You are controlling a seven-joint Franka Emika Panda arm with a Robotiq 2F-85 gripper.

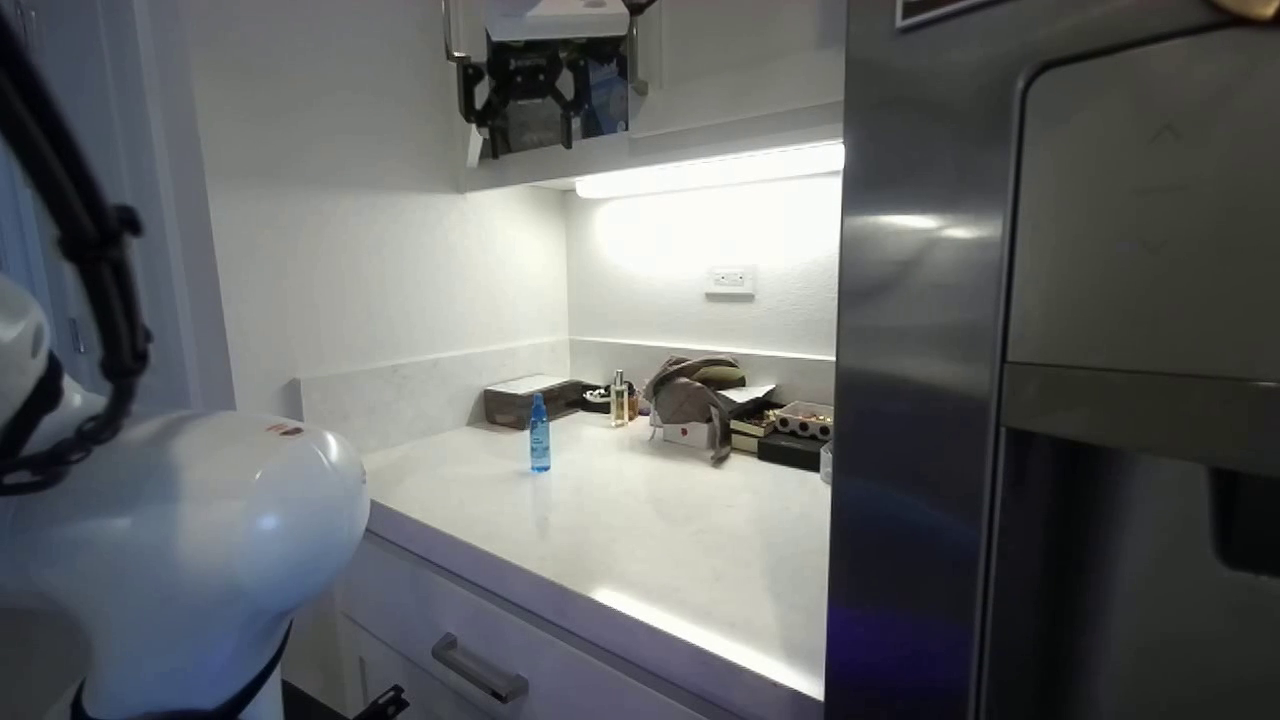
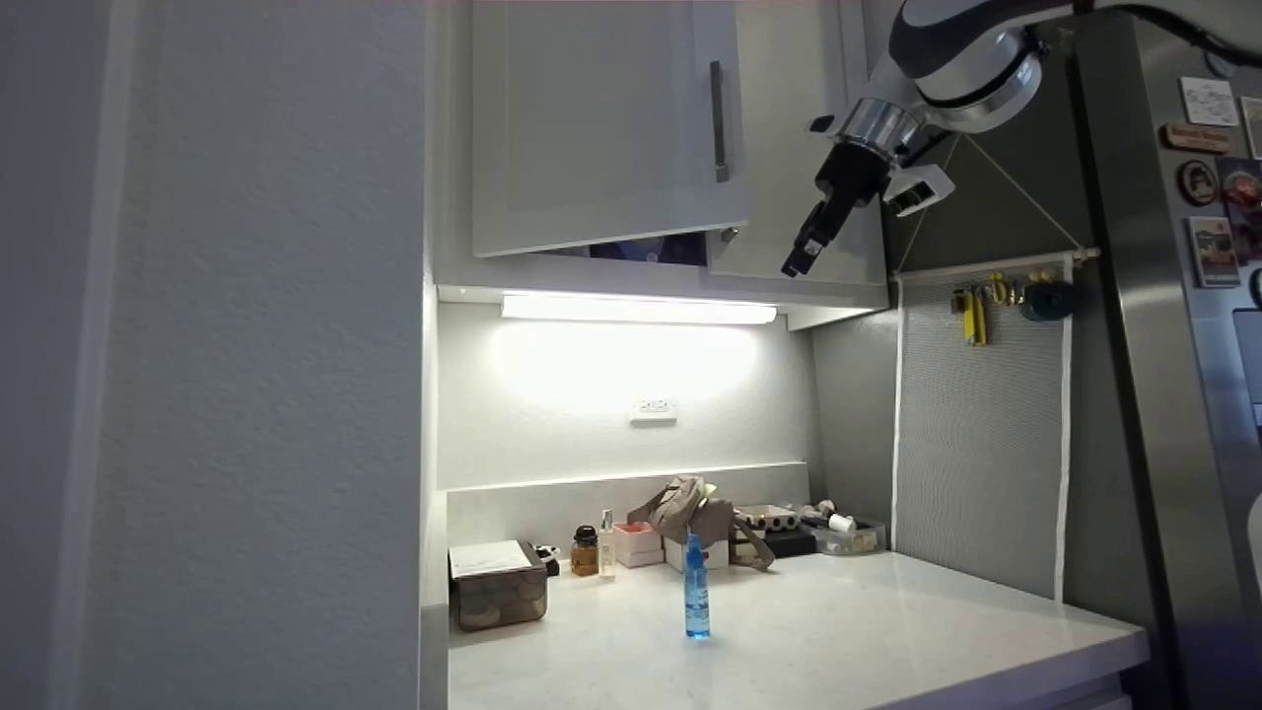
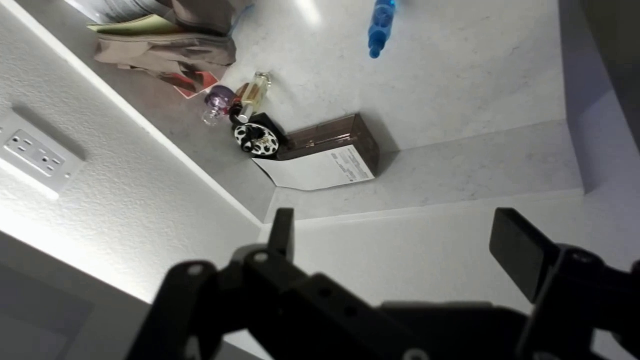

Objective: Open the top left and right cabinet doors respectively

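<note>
The left cabinet door (image 2: pixel 601 128) stands ajar in an exterior view, its lower edge swung outward and a metal bar handle (image 2: pixel 719 120) near its free edge. Beside it, the right cabinet door (image 2: pixel 789 69) looks closed. My gripper (image 2: pixel 794 268) hangs in front of the right door, angled downward. In an exterior view the gripper (image 1: pixel 520 135) is before the gap at the left door, with the right door (image 1: pixel 740 60) to its side. In the wrist view the gripper (image 3: pixel 395 225) is open, its fingers (image 3: pixel 520 250) wide apart with nothing between them.
Below is a countertop (image 2: pixel 838 631) with a blue spray bottle (image 2: pixel 696 592), a brown box (image 2: pixel 501 597), small bottles and a brown bag (image 2: pixel 680 508). A light strip (image 2: pixel 641 310) runs under the cabinet. The steel fridge (image 1: pixel 920 400) borders the counter.
</note>
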